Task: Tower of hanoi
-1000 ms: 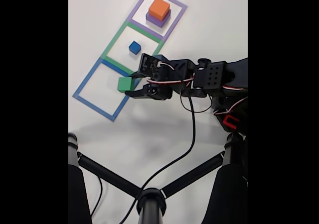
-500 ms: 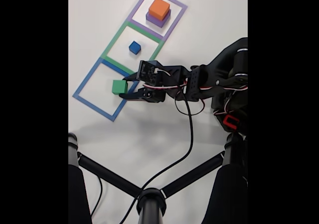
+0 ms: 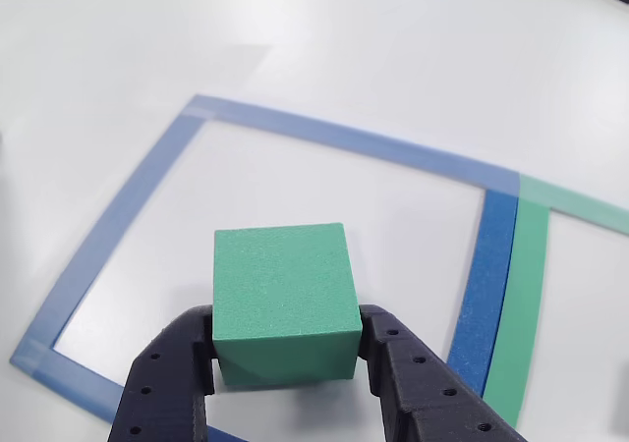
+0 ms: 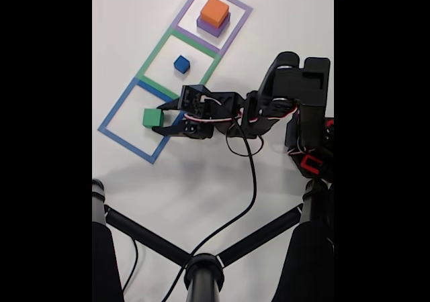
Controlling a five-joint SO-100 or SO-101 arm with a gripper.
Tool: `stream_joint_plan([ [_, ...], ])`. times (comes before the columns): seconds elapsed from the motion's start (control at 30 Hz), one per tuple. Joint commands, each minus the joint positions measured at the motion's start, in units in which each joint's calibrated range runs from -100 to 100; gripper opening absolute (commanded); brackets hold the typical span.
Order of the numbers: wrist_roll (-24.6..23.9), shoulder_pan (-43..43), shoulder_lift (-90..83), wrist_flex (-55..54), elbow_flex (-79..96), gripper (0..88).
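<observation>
In the other view, the black end effector [image 3: 285,363] is cut off by the bottom edge. In the fixed view, the salmon-orange foam block [image 4: 214,11] covers most of the purple foam block [image 4: 211,28].

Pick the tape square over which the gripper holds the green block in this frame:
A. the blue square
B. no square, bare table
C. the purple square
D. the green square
A. In the fixed view the green block sits between the fingers of the gripper inside the blue tape square, and the other view shows the block clamped with blue tape framing it.
</observation>
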Motion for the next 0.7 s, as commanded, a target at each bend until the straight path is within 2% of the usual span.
stream_joint_plan([
  [0.0, 0.6, -0.9, 1.4, -3.3, -1.7, 7.5],
  [0.17, 0.6, -0.9, 2.5, -4.9, -1.8, 14.3],
  [0.67, 0.6, 0.1, -3.7, -5.7, -0.4, 22.2],
])
